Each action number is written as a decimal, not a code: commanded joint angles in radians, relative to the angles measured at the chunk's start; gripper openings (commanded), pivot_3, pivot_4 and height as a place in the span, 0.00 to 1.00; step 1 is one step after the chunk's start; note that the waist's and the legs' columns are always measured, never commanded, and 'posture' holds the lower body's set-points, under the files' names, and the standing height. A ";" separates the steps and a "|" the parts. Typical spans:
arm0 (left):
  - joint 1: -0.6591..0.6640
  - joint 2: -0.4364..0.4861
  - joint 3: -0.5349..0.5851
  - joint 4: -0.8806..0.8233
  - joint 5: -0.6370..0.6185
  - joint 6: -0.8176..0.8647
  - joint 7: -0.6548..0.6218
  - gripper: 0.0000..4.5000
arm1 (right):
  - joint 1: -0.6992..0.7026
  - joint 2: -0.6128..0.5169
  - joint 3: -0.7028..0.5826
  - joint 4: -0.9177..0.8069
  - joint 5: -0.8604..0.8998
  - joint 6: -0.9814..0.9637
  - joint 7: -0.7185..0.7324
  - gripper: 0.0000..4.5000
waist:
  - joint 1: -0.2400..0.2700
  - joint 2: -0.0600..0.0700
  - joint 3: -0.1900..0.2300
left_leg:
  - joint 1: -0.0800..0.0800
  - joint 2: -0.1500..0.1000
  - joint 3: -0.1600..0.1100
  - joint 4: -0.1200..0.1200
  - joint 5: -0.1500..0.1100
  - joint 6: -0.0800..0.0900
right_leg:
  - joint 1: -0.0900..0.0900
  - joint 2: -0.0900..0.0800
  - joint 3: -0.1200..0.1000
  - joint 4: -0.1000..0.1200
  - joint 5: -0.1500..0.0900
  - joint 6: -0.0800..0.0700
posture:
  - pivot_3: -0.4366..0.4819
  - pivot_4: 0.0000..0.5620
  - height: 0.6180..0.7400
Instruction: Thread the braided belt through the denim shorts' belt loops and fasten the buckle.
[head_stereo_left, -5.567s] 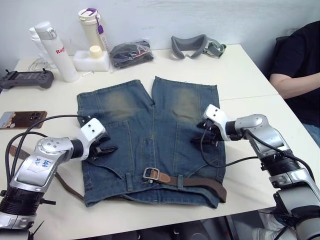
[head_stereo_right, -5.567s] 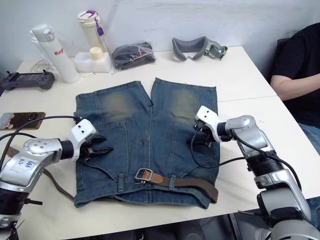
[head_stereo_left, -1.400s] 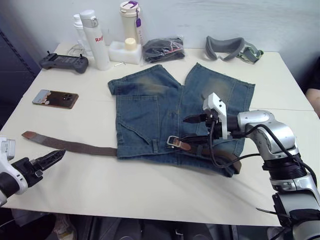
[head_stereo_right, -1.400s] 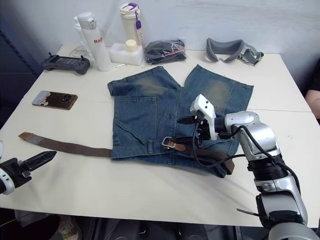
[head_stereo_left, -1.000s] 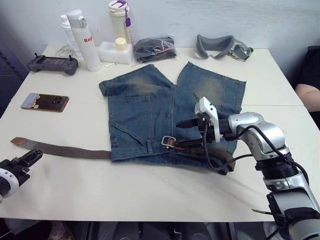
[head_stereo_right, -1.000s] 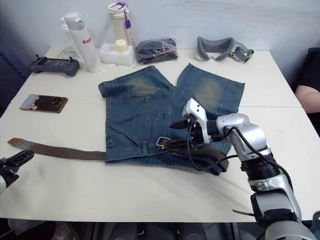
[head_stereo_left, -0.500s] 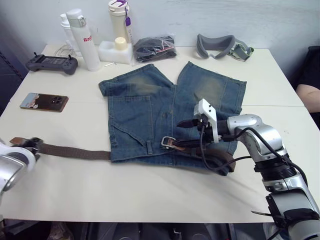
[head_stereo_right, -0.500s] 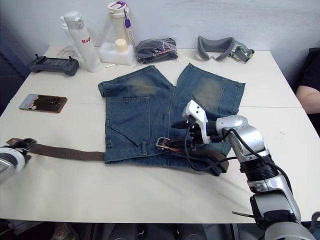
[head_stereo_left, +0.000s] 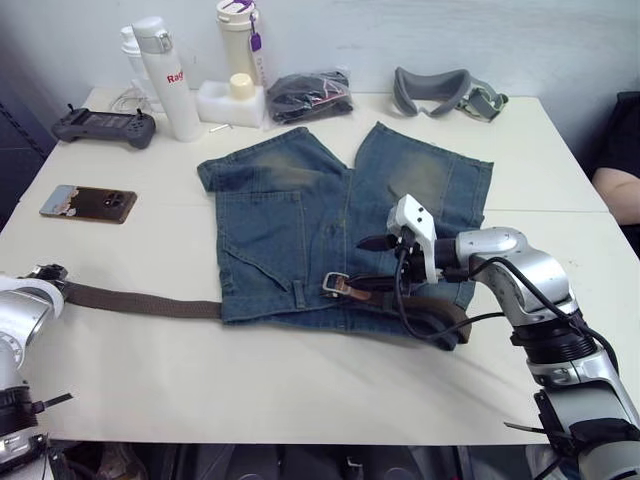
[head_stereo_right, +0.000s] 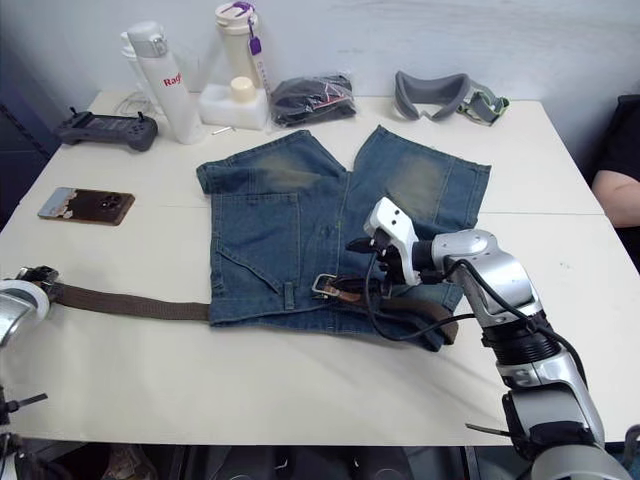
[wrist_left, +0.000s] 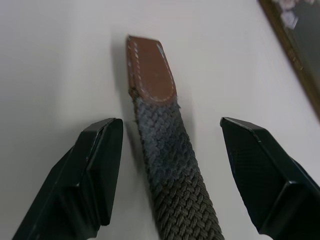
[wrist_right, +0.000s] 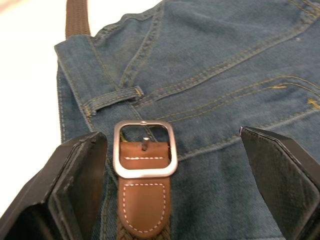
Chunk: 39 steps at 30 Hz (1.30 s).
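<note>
The denim shorts (head_stereo_left: 340, 220) lie flat on the white table, waistband toward me. The braided belt (head_stereo_left: 140, 300) runs from the left into the waistband and bunches at the right hip (head_stereo_left: 445, 322). Its silver buckle (wrist_right: 145, 149) lies on the waistband beside a belt loop (wrist_right: 112, 96). My right gripper (head_stereo_left: 372, 264) hovers open just over the buckle, a finger on either side. My left gripper (wrist_left: 167, 124) is open at the far left, its fingers (wrist_left: 95, 165) straddling the belt's leather-capped tip (wrist_left: 150, 72) without touching it.
Along the far edge stand a white thermos (head_stereo_left: 165, 75), a second bottle (head_stereo_left: 238, 40), a black cloth bundle (head_stereo_left: 308, 96), grey goggles (head_stereo_left: 445, 90) and a game controller (head_stereo_left: 95, 125). A phone (head_stereo_left: 88, 202) lies at the left. A person's arm (head_stereo_left: 620, 182) shows at the right edge.
My left gripper left the shorts, swung far left and came down around the belt's loose tip. My right gripper shifted from the pocket area to the buckle and stays open there.
</note>
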<state>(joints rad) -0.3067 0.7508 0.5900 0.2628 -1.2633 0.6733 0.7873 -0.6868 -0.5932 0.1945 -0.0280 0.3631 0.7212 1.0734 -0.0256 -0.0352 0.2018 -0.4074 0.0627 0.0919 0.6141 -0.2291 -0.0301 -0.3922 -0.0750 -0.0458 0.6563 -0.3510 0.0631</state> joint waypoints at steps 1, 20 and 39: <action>-0.022 -0.017 -0.020 0.080 0.083 0.044 -0.089 0.57 | -0.006 -0.023 -0.029 -0.049 0.009 -0.002 -0.005 1.00 | 0.000 0.000 0.000 | 0.000 0.000 0.000 0.000 0.000 0.000 | 0.000 0.000 0.000 0.001 0.000 0.000 | 0.48 0.27 0.99; -0.012 0.231 -0.545 -0.445 0.667 -0.143 -1.121 0.00 | -0.011 -0.051 -0.134 -0.156 0.175 -0.021 0.093 1.00 | 0.005 -0.003 0.001 | -0.004 0.000 0.004 -0.005 -0.001 0.000 | -0.003 -0.002 0.001 -0.007 0.003 0.000 | 0.48 0.27 0.99; -0.366 0.040 -0.909 -0.345 1.102 -0.449 -1.709 0.00 | -0.001 0.012 0.105 -0.218 -0.254 -0.410 -0.090 1.00 | -0.001 -0.002 0.001 | -0.015 0.005 0.013 0.016 -0.001 0.002 | -0.018 0.013 0.006 0.007 0.004 0.000 | 0.48 0.27 0.99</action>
<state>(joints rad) -0.6453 0.7975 -0.3274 -0.0849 -0.1827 0.2522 -0.9059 -0.6794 -0.5840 0.2898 -0.2358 0.1342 0.3289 0.9965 -0.0265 -0.0373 0.2032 -0.4219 0.0673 0.1049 0.6298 -0.2303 -0.0281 -0.4103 -0.0620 -0.0394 0.6636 -0.3464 0.0638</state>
